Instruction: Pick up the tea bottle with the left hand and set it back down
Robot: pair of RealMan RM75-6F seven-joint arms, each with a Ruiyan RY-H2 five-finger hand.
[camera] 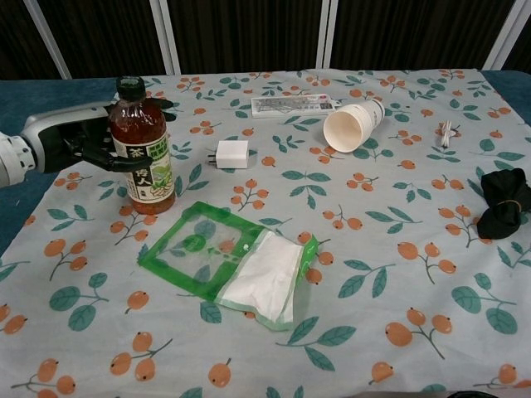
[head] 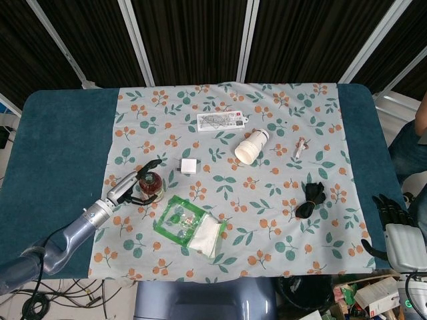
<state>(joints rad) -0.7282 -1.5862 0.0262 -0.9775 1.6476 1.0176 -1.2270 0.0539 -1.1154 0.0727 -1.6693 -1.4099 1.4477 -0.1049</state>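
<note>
Upright, tea bottle (camera: pixel 141 146) cap up, gripped by left hand (camera: pixel 79 137), right hand (head: pixel 395 220) idle, state unclear.

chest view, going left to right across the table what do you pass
left hand → tea bottle → white charger → paper cup → small cable → black cloth bundle

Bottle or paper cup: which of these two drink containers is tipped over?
The white paper cup lies on its side, mouth facing the camera; the tea bottle stands upright in the left hand.
</note>
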